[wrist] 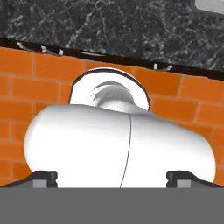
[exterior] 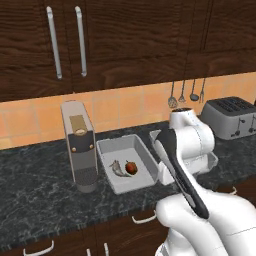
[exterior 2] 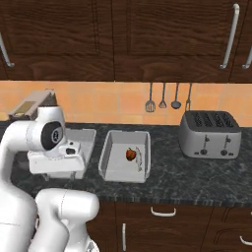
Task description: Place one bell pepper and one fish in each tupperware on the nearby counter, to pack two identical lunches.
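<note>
Two light-grey tupperware trays stand side by side on the counter (exterior: 40,190). In the left base view the tupperware (exterior: 117,141) beside the coffee machine holds a fish (exterior: 116,169) and a red bell pepper (exterior: 131,167); my arm covers most of the other tupperware (exterior: 156,135). From the right base view the tupperware (exterior 2: 109,152) nearer the toaster holds a bell pepper (exterior 2: 130,154) and a fish (exterior 2: 140,157); my arm hides the inside of its neighbour (exterior 2: 81,138). My gripper (wrist: 113,179) is open and holds nothing, its fingertips (wrist: 43,178) far apart, pointing back at my own body.
A silver toaster (exterior: 232,117) (exterior 2: 210,134) stands at the right end of the counter (exterior 2: 172,172). A tall coffee machine (exterior: 80,150) (exterior 2: 32,108) stands left of the trays. Utensils (exterior 2: 167,97) hang on the orange tiled wall. Dark cabinets hang above.
</note>
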Robot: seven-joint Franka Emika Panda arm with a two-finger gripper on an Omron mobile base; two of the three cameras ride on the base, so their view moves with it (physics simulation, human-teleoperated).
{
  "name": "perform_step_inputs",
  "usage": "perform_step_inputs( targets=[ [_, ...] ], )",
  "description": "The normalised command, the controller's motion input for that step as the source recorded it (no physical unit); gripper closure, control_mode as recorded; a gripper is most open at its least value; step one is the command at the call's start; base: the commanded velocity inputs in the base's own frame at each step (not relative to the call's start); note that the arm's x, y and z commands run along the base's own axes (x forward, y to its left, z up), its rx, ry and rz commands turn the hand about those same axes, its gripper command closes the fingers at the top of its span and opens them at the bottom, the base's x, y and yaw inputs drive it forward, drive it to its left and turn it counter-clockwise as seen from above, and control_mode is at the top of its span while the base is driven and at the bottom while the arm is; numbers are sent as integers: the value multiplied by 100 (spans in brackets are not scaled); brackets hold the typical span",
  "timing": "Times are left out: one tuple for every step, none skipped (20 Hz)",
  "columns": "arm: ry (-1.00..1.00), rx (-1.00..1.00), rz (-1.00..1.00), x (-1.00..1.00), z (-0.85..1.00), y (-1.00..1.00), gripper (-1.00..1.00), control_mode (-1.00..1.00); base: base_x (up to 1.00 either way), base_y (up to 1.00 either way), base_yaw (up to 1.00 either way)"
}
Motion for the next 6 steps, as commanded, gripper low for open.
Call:
perform_step_inputs(
  targets=[
    [-19,8,0,-76,22,0,-100,-100,0,0,0],
    [-23,8,2,-56,38,0,-100,-100,0,0,0],
    [-29,9,1,-33,52,0,-100,-100,0,0,0],
    [-34,7,1,-28,53,0,-100,-100,0,0,0],
    [-35,4,1,-34,57,0,-100,-100,0,0,0],
    [-27,4,3,0,54,0,-100,-100,0,0,0]
  ],
)
